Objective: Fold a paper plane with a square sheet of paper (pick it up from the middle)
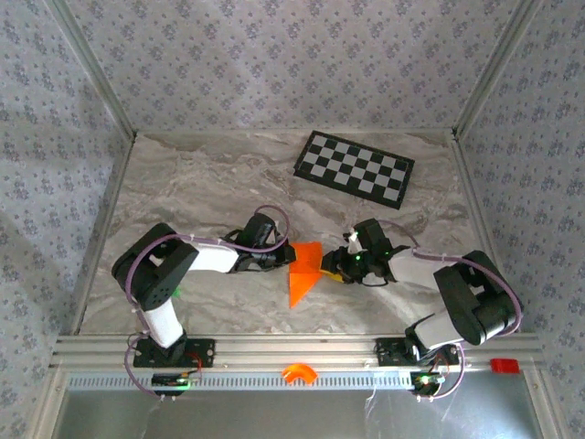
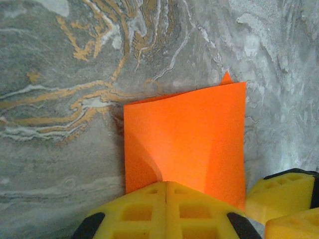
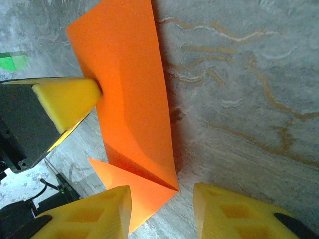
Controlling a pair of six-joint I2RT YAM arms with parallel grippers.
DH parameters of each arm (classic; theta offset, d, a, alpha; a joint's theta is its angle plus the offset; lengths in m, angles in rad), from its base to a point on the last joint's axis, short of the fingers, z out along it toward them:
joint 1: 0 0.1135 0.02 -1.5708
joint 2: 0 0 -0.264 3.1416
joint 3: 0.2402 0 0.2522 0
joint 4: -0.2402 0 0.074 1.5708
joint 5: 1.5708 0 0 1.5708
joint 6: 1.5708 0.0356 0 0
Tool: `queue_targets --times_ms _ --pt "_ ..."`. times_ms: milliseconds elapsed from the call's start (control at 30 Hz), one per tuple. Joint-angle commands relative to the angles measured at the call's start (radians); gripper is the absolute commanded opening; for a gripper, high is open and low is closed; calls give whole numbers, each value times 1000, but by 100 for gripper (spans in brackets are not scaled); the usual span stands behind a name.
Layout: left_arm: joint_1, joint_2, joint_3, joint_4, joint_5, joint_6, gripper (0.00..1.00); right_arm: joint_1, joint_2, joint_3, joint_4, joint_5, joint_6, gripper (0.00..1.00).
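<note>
The square sheet of paper [image 1: 305, 272] is bright orange and folded into an angular shape, with a point toward the near edge, lying on the marble table between the arms. My left gripper [image 1: 287, 259] is shut, its yellow tips [image 2: 167, 185] meeting on the sheet's [image 2: 187, 134] left edge, where a flap curves up. In the right wrist view that same left finger [image 3: 67, 99] touches the sheet [image 3: 127, 94]. My right gripper [image 1: 335, 266] is open at the sheet's right side. Its fingers [image 3: 102, 214] straddle the folded corner [image 3: 167, 184] without touching it.
A black-and-white checkerboard [image 1: 355, 165] lies at the back right. A tiny green piece [image 1: 175, 293] sits by the left arm's base. A small orange arch-shaped part [image 1: 297, 372] and a red piece [image 1: 504, 366] rest on the front rail. Patterned walls enclose the table.
</note>
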Motion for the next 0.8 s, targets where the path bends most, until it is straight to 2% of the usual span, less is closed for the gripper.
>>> queue_targets --times_ms 0,533,767 --pt "-8 22 2 -42 14 19 4 12 17 24 12 0 6 39" --pt "-16 23 3 -39 23 23 4 29 21 15 126 -21 28 33" --pt "-19 24 1 -24 31 16 4 -7 95 50 171 -117 -22 33"
